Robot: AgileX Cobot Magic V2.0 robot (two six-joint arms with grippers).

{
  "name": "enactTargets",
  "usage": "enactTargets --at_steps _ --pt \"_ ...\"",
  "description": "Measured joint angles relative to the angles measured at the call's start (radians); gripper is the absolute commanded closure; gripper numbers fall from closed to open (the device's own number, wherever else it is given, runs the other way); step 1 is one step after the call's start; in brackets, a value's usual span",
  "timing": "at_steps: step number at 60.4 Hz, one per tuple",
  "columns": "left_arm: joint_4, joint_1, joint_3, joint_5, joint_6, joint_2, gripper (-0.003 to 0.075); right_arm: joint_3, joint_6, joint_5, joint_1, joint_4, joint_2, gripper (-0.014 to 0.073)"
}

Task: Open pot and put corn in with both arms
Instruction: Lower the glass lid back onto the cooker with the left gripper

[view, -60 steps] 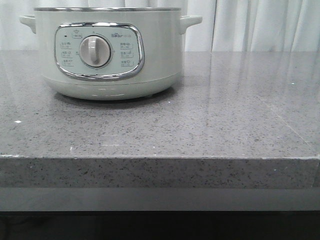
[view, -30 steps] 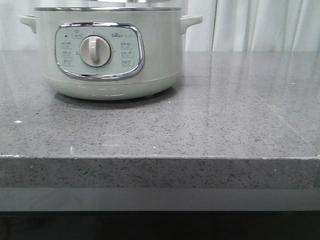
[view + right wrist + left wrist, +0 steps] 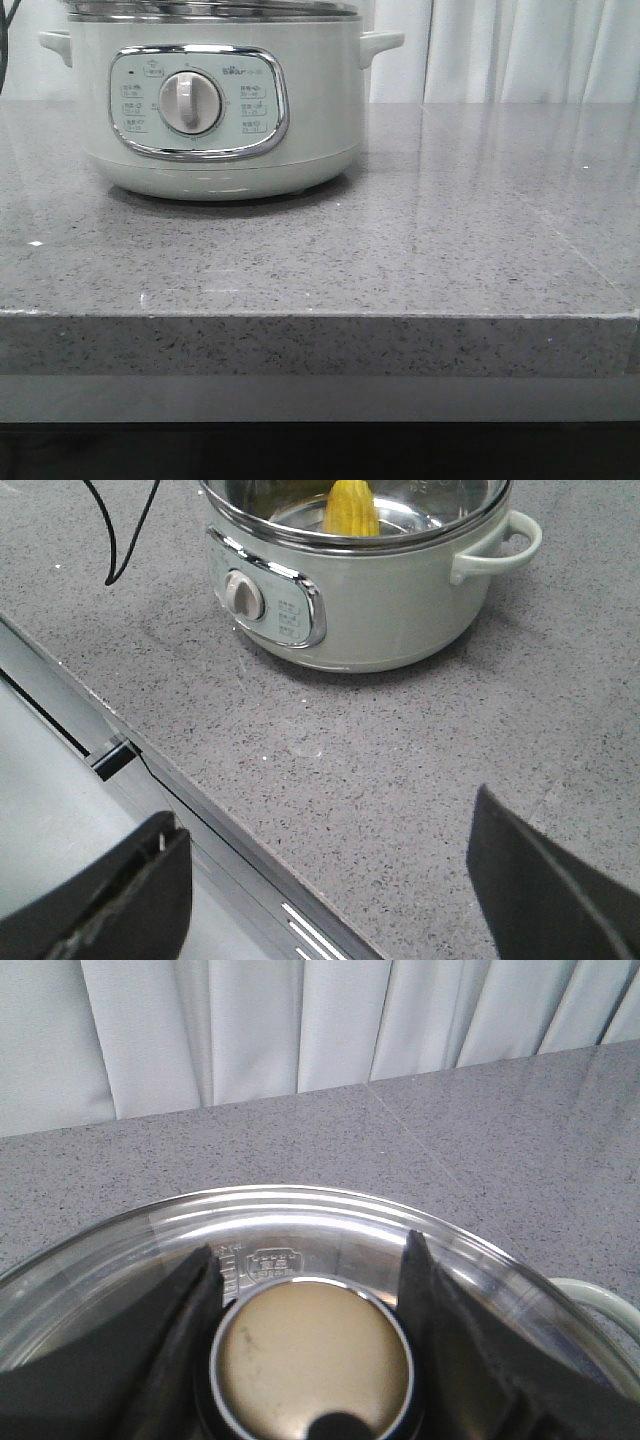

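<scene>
right wrist view: corn (image 3: 351,508) lies inside the pot (image 3: 350,590)
right gripper (image 3: 320,880) hangs spread and empty, clear of the pot; left gripper (image 3: 312,1290) straddles the lid (image 3: 300,1230) knob (image 3: 312,1360), probably for lowering it; whether it is clamped, cannot tell

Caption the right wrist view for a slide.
Corn lies inside the pot on the grey counter, right gripper open and empty.

Left gripper (image 3: 312,1350) around lid knob (image 3: 312,1360)
</scene>
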Motion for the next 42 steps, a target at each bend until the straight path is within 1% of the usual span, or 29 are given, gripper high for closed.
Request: enactTargets --at_steps 32,37,42 --pt "-0.004 0.0 -0.002 -0.033 0.0 0.02 0.0483 0.0 0.0 0.0 0.0 0.0 0.0 0.001" --pt "-0.004 0.0 -0.002 -0.033 0.0 0.02 0.0418 0.0 0.0 0.0 0.0 0.0 0.0 0.001" --pt "-0.004 0.0 -0.002 -0.033 0.0 0.02 0.0285 0.0 0.002 0.002 0.0 0.0 0.0 0.001"
